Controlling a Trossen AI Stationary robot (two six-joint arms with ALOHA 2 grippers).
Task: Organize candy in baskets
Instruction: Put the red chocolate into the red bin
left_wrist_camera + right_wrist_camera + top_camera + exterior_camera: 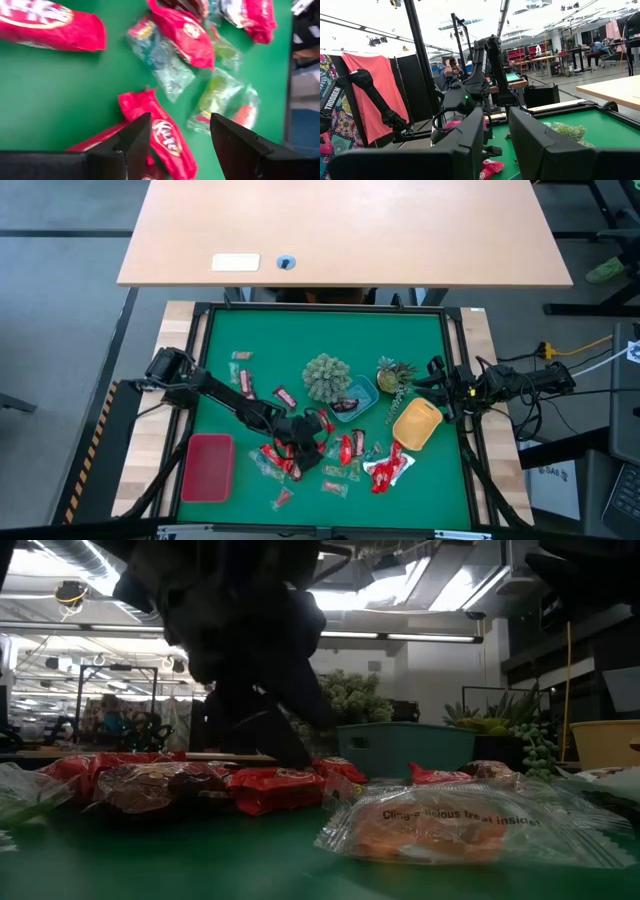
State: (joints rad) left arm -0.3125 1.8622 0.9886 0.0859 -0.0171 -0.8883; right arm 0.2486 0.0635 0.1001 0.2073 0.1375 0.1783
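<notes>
**Left gripper poised over red candy**

A red-wrapped candy (pixel 167 137) is seen directly between the parted fingers of the left gripper (pixel 180 135), ungrasped, amid the candy pile (pixel 325 455) on the green mat (pixel 250 395). The red basket (pixel 207 468) lies just beside the pile. The right gripper (pixel 437 387) is held near the yellow basket (pixel 416 423), fingers slightly apart, empty.

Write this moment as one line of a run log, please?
left gripper: open, over red candy | right gripper: waiting at table's right edge, holding nothing | red basket: holds no candy | yellow basket: holds no candy
</notes>
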